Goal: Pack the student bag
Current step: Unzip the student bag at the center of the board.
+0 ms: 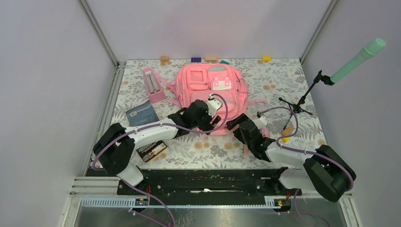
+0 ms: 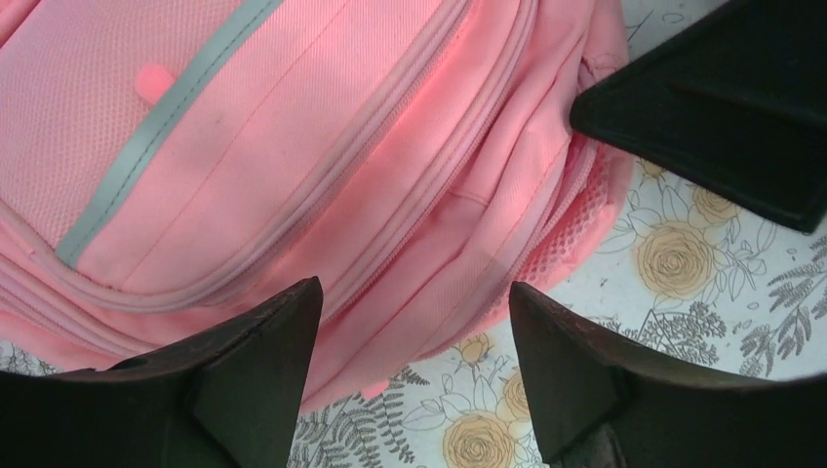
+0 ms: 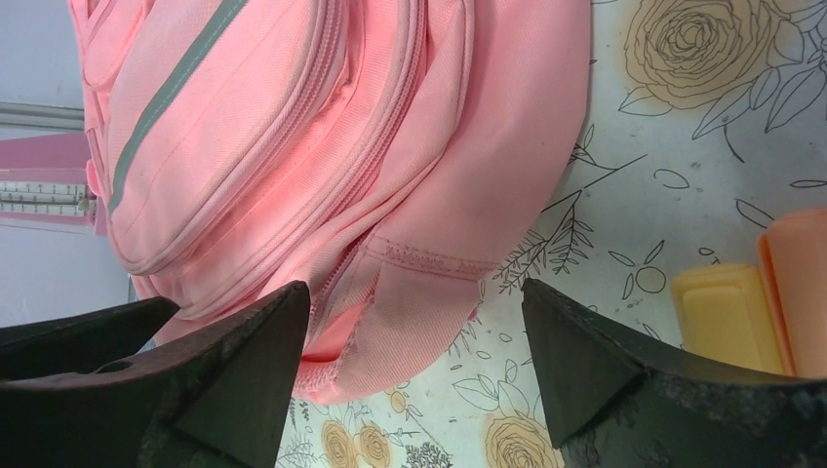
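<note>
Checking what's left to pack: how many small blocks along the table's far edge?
5: tan block far left, dark blue block, second tan block and teal block behind the student bag, yellow block at right. The bag may hide more.

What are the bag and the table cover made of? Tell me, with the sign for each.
Bag: woven cloth, matte pink; fine weave, stitched seams and zip tracks show, plus mesh at one edge. Table cover: smooth printed floral sheet, perhaps vinyl or cloth; cannot tell which.
</note>
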You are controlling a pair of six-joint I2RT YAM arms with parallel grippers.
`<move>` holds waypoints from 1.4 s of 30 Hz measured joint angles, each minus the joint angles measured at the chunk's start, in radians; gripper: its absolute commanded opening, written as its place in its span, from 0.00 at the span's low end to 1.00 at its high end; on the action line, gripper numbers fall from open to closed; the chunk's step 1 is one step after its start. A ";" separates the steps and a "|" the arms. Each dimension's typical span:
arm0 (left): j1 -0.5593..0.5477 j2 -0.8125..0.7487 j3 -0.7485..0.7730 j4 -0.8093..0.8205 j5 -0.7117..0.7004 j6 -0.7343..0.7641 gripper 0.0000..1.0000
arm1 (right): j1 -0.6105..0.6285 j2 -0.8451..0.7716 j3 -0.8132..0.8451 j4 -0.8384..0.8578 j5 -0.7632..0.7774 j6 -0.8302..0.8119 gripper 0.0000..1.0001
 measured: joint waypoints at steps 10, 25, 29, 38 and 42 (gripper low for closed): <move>-0.015 0.055 0.033 0.006 -0.038 0.027 0.51 | 0.000 -0.017 -0.022 0.019 -0.020 0.000 0.84; -0.035 0.053 0.061 0.011 -0.150 -0.050 0.00 | 0.000 -0.093 -0.072 0.039 -0.024 -0.034 0.84; -0.034 -0.038 0.061 0.020 -0.176 -0.100 0.00 | 0.000 -0.095 -0.074 0.059 -0.035 -0.059 0.85; -0.029 -0.170 0.047 0.072 -0.177 -0.200 0.00 | 0.000 -0.143 -0.074 0.100 -0.069 -0.088 0.85; -0.029 -0.171 0.046 0.072 -0.177 -0.238 0.00 | -0.001 -0.182 -0.074 0.094 -0.088 -0.087 0.86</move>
